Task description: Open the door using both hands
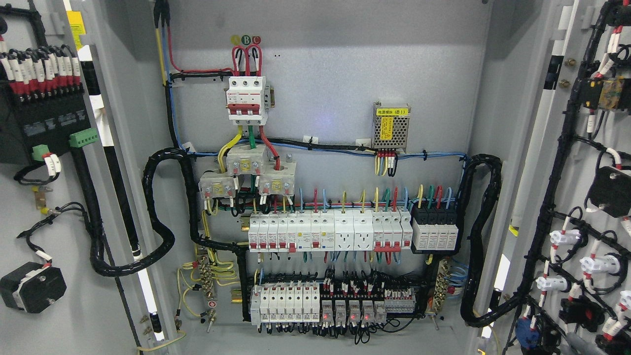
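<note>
Grey sheet-metal backing fills the open electrical cabinet (345,74), carrying a white three-pole main breaker (246,98) near its upper left and rows of white miniature breakers (305,231) along its lower half. Both grey steel doors, the left door (44,222) and the right door (581,162), stand swung wide at the cabinet's side edges, wired inner faces toward the camera, long axes upright. The opening looks complete. Neither hand is in view, so their state cannot be told.
</note>
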